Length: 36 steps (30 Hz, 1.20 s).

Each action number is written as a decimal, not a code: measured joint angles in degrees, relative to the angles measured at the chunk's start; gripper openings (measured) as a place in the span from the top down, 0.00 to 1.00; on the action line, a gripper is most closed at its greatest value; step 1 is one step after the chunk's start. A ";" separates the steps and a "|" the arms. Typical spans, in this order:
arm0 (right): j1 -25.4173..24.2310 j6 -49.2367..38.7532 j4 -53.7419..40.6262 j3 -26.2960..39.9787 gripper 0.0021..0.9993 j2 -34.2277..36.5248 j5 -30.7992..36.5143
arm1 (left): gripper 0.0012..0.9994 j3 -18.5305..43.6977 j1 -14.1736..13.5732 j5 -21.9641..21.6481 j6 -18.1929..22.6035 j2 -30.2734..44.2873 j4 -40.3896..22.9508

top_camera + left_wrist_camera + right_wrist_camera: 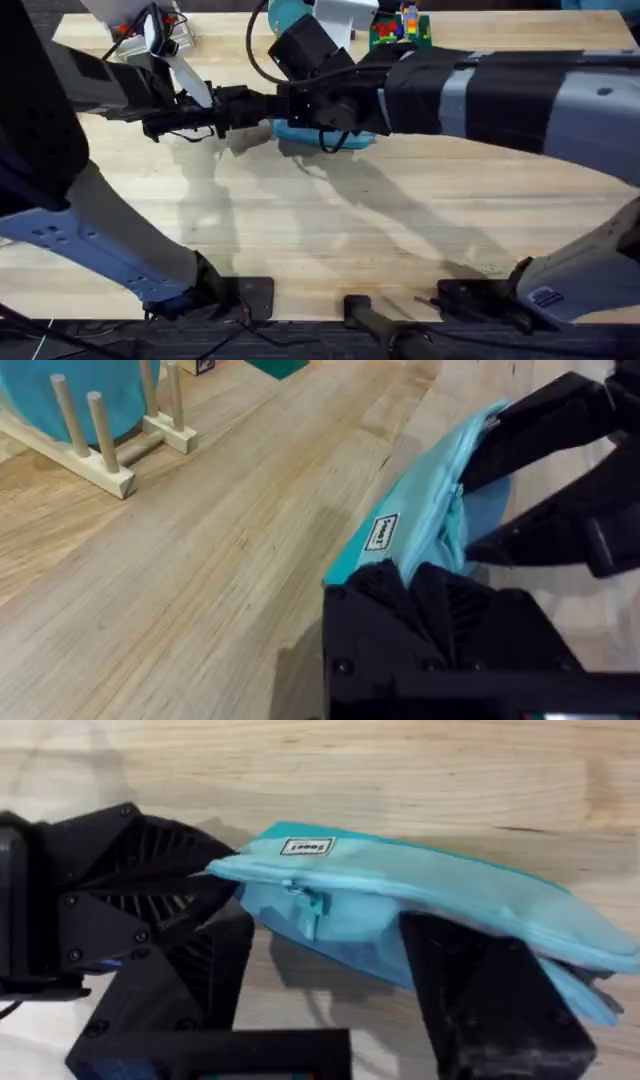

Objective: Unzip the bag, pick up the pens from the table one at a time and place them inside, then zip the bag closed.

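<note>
Both arms meet at the bag (420, 910), a light blue pouch held up over the table (330, 230) toward the far side, near a teal disc (70, 395) on a wooden stand (100, 455). From the left wrist view, the left gripper (440, 575) pinches one end of the bag, beside its small white label (381, 532). In the right wrist view the right gripper (330, 955) straddles the pouch with its black fingers spread either side of the fabric, and the zipper pull (310, 905) sits close to the end the left gripper holds. Whether the right fingers actually press the fabric I cannot tell. No pens are visible on the bare wood. Judging from the zipper line, which looks drawn together along the length on view, the task seems to be either at its opening step or at its closing one; these views do not settle which.
</note>
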 joint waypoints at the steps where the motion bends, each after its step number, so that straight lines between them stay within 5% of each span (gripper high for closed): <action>1: 0.00 0.20 -0.04 0.00 0.12 0.00 0.24 | 0.96 0.00 0.00 0.00 0.00 0.00 -0.01; 7: -0.06 0.83 -0.83 0.00 0.39 0.00 0.97 | 0.96 0.00 0.00 -0.02 0.00 0.00 -0.11; 28: 2.47 -0.11 -5.71 3.81 0.38 1.29 2.82 | 0.96 0.04 0.15 -0.15 -0.02 0.00 -0.88; 32: 3.02 -0.31 -7.55 5.06 0.26 1.47 3.78 | 0.96 0.04 0.15 -0.15 -0.02 0.00 -0.88; 34: 3.68 -0.62 -8.72 6.55 0.07 1.51 4.58 | 0.96 0.04 0.15 -0.15 0.00 0.00 -0.88; 36: 4.48 -1.06 -10.41 8.46 0.01 1.52 5.66 | 0.96 0.04 0.15 -0.15 0.00 0.00 -0.88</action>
